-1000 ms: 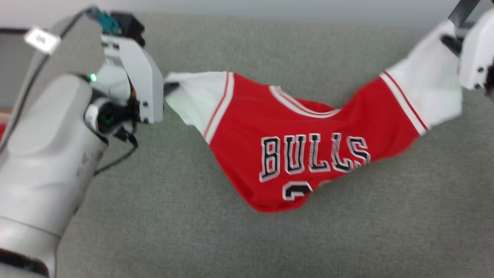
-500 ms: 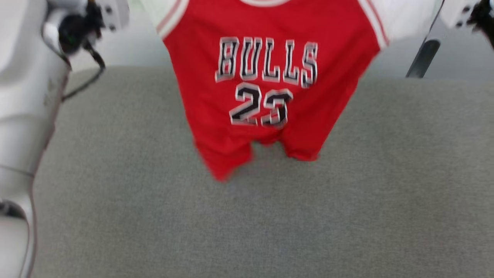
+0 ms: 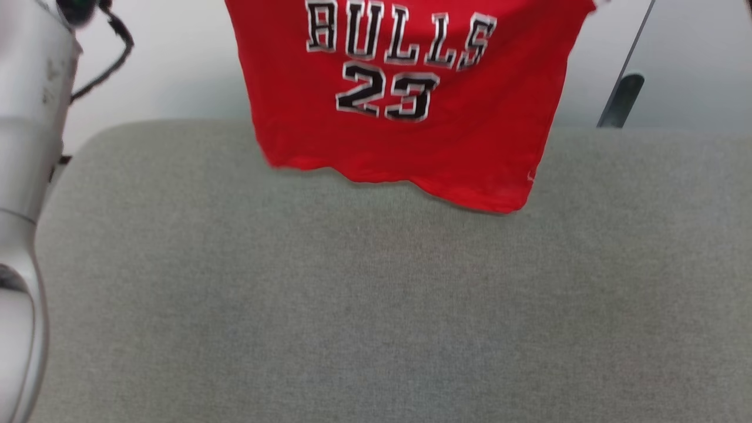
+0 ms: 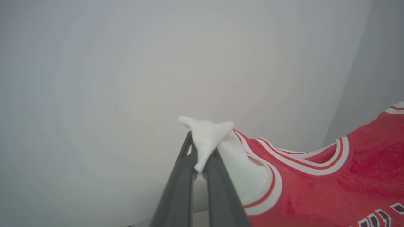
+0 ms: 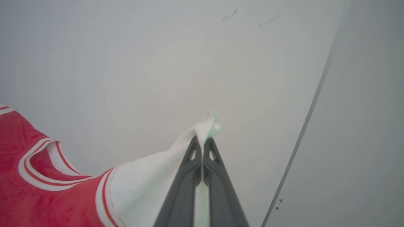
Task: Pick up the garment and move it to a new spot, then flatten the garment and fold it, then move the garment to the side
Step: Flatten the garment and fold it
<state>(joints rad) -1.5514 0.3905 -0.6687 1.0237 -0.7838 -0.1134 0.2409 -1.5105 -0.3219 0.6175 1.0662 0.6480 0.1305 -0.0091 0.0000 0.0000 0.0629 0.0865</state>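
The garment (image 3: 405, 135) is up in the air, hanging flat by its two sleeves in front of a plain pale wall. In the head view, the red body drops down over the far part of the desk (image 3: 376, 305). It's a soft, slightly fuzzy knit with black "BULLS" and "23" outlined in white. The bottom hem runs a bit crooked, lower on the right. Can't tell whether the hem actually brushes the desk.

The desk has a grey woven cover with a fine grainy texture and a rounded far-left corner.

In the left wrist view, the left gripper (image 4: 202, 154) is clamped on a bunched tip of white sleeve. The cloth pokes out past its long dark fingers in a little pointed tuft. The red-and-white striped trim and curved collar band sit just to the right of it.

The right gripper (image 5: 202, 140) does the same on the other side, pinched tight on the white sleeve edge, which stretches taut down to the red body.

The pale, smooth left forearm (image 3: 23, 147) sits at the head view's left edge, with a looping black cable (image 3: 111, 53). A dark slanted pole (image 3: 620, 100) stands beyond the desk on the right.
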